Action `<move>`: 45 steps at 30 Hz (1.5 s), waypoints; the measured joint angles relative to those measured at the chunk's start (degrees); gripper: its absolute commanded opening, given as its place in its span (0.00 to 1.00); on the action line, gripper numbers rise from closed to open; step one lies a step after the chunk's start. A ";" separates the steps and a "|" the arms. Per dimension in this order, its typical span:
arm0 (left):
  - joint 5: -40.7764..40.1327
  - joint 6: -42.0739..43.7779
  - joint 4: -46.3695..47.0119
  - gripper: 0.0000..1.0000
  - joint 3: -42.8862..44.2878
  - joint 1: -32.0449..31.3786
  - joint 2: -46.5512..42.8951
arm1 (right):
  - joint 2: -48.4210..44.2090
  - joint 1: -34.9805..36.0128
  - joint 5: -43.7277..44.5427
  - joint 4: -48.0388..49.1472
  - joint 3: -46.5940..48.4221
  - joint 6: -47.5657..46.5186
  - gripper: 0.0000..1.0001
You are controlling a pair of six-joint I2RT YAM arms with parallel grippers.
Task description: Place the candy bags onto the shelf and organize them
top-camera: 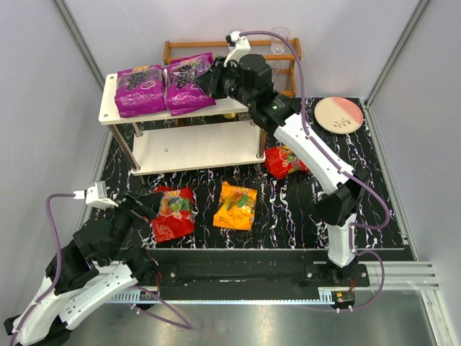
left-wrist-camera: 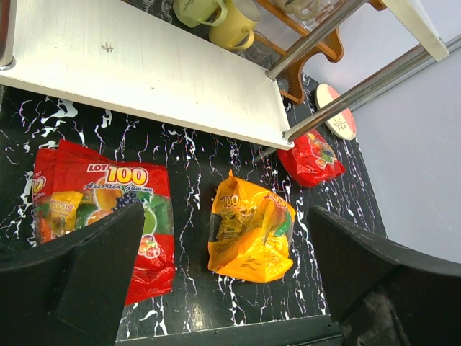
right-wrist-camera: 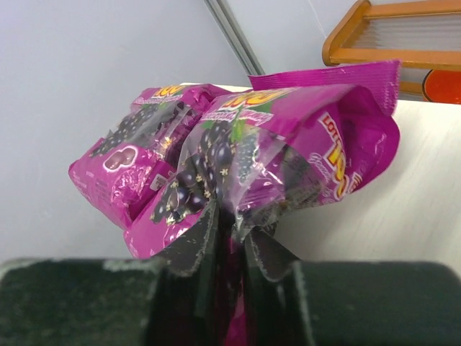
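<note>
Top view: right gripper (top-camera: 209, 78) fingertips not discernible, dark against edge of right-hand purple candy bag (top-camera: 189, 85); far red candy bag (top-camera: 282, 161) pt. covered by right arm (top-camera: 317, 155); wooden rack (top-camera: 189, 47) mostly hidden behind shelf (top-camera: 198, 148) & arm; left arm (top-camera: 72, 303) cut off at btm-left corner. Left wrist view: near red candy bag (left-wrist-camera: 108, 194), lower corner behind left finger (left-wrist-camera: 79, 281); green mug (left-wrist-camera: 198, 9) & yellow mug (left-wrist-camera: 238, 25) cropped by top edge; plate (left-wrist-camera: 344, 124) crossed by shelf leg (left-wrist-camera: 374, 85). Right wrist view: right-hand purple candy bag's near seam lost between blurred fingers (right-wrist-camera: 191, 252); left-hand purple candy bag (right-wrist-camera: 122, 162) pt. hidden behind it
</note>
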 measured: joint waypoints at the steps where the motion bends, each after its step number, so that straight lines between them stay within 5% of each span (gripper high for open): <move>1: 0.02 0.02 0.02 0.99 0.00 0.00 -0.11 | 0.04 0.00 0.09 -0.15 0.00 0.35 0.27; 5: 0.00 0.02 -0.02 0.99 -0.02 0.00 -0.20 | 0.11 -0.04 0.37 -0.46 0.00 1.44 0.58; 6: 0.00 0.02 0.02 0.99 -0.02 0.00 -0.20 | 0.15 -0.04 0.48 -0.46 0.00 1.60 0.74; 9: 0.00 0.02 0.02 0.99 -0.02 0.00 -0.20 | 0.31 0.00 0.96 -0.48 0.00 1.60 0.92; 17: -0.02 0.04 0.20 0.99 -0.09 0.00 -0.20 | 0.00 -1.62 3.17 -0.28 -0.79 0.81 1.00; 25: 0.02 0.04 0.92 0.99 -0.74 0.00 -0.20 | -6.69 -8.70 3.78 3.96 -12.17 1.92 0.98; 29: 0.04 0.07 0.92 0.99 -0.76 0.00 -0.20 | -8.46 -10.29 5.55 5.18 -15.13 2.34 0.87; 32: 0.02 0.07 0.92 0.99 -0.76 0.00 -0.20 | -8.44 -10.64 5.95 5.09 -15.47 2.40 0.64; 33: 0.04 0.07 0.92 0.99 -0.76 0.00 -0.20 | -8.39 -10.67 6.08 5.01 -15.47 2.21 0.38; 36: 0.04 0.04 0.92 0.99 -0.76 0.00 -0.20 | -7.87 -10.67 5.79 4.31 -14.53 1.73 0.04; 45: 0.04 0.02 0.87 0.99 -1.66 0.00 -0.24 | -4.24 -8.44 8.90 -0.04 -9.42 -1.16 0.00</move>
